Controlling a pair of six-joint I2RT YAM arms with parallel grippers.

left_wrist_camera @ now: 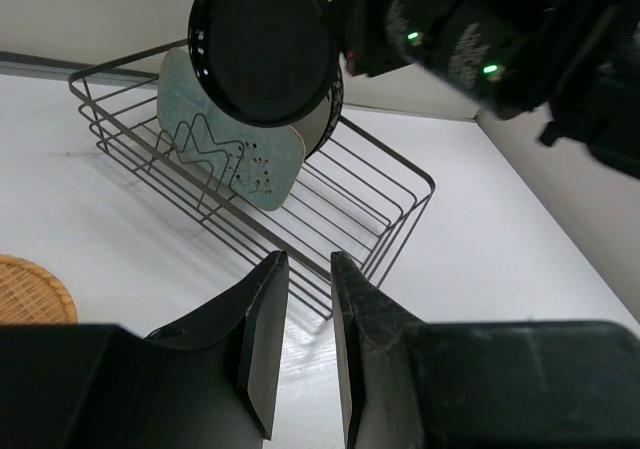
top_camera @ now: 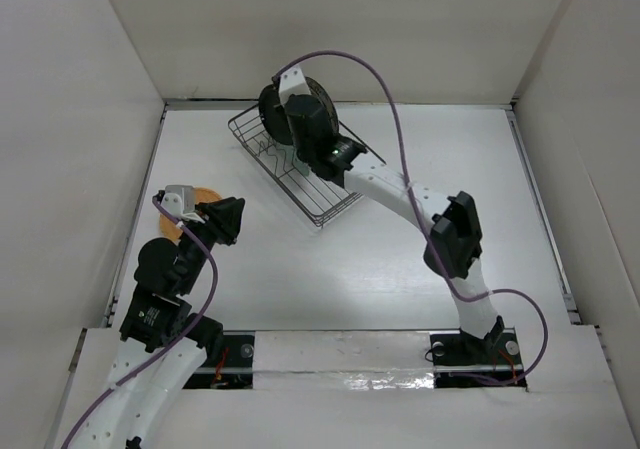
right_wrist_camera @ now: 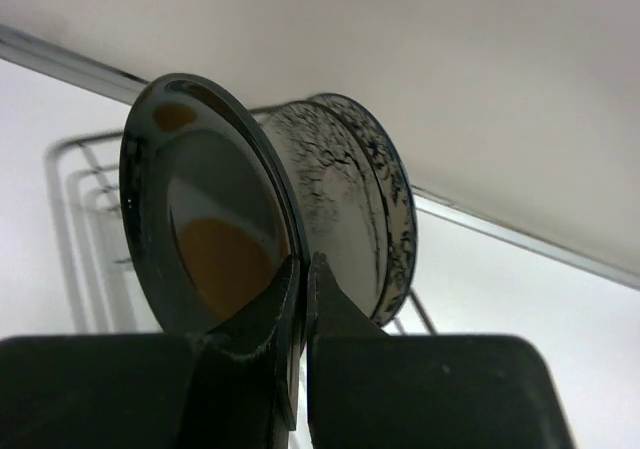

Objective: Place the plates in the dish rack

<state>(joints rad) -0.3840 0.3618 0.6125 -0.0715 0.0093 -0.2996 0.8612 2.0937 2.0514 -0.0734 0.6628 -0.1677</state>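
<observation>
the right gripper [right_wrist_camera: 303, 265] pinches the right-hand rim of the glossy black plate [right_wrist_camera: 200, 229], one finger on each face, holding it upright on edge over the dish rack [left_wrist_camera: 395, 184] at the far side, a little left of centre. close beside it the cream plate [right_wrist_camera: 345, 194] and mint-green plate [left_wrist_camera: 230, 139] stand in the rack. the left gripper [left_wrist_camera: 309, 269] hangs near left, fingers a narrow gap apart and empty, the orange plate [left_wrist_camera: 30, 291] flat on the table to its left.
</observation>
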